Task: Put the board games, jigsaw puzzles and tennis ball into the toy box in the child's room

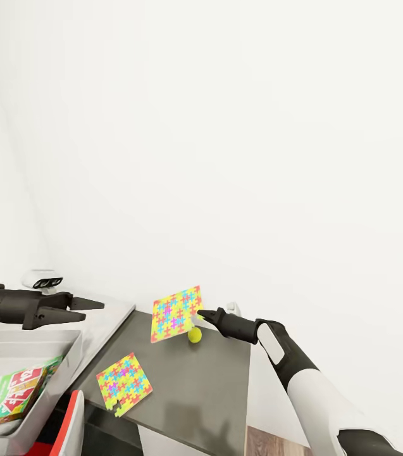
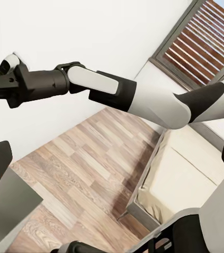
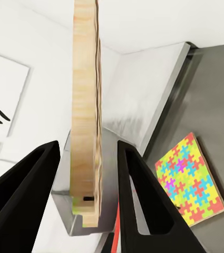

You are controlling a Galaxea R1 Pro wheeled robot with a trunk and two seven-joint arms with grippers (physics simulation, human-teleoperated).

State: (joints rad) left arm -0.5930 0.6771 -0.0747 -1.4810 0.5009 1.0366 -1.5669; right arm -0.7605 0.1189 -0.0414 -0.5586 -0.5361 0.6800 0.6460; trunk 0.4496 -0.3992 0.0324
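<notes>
- Right gripper (image 1: pixel 200 313): closed on the edge of a jigsaw puzzle (image 1: pixel 176 313), holding it tilted above the dark table (image 1: pixel 214 380).
- Tennis ball (image 1: pixel 194 335): on the table, just below the raised sheet.
- Second jigsaw puzzle (image 1: pixel 124 383): flat near the table's front-left edge.
- Toy box (image 1: pixel 55 373): left of the table, with a board game (image 1: pixel 11 392) inside.
- Left gripper (image 1: pixel 90 307): above the box; fingers apart, empty.
</notes>
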